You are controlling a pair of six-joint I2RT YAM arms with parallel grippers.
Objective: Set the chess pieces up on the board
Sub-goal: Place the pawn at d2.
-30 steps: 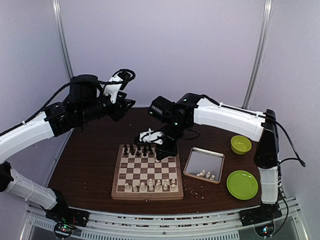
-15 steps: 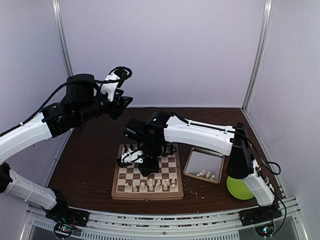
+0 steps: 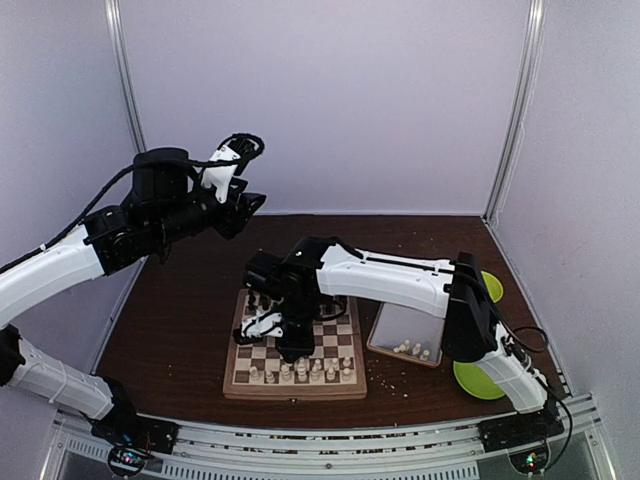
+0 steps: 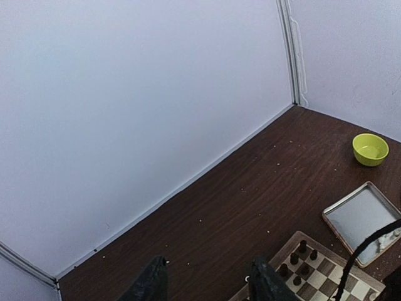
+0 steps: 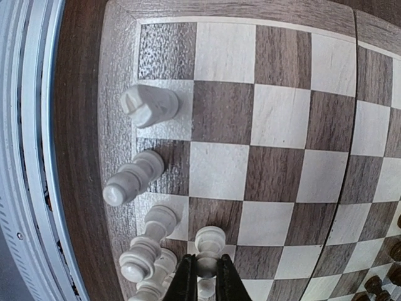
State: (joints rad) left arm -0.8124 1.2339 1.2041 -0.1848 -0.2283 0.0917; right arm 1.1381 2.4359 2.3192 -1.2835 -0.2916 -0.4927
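Right arm (image 3: 390, 275) shifted nearer — jaws pinching pawn (image 5: 210, 239).

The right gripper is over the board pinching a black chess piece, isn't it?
Not quite. The right gripper is over the board, but the chess piece it pinches is cream-white, not black. The right wrist view shows the pale piece between the gripper's fingers.

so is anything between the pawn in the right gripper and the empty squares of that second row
Nothing visible. The pawn sits between the fingers of the right gripper, and the second-row squares ahead on the board are bare. The back-row white pieces stand close beside it, not in its path.
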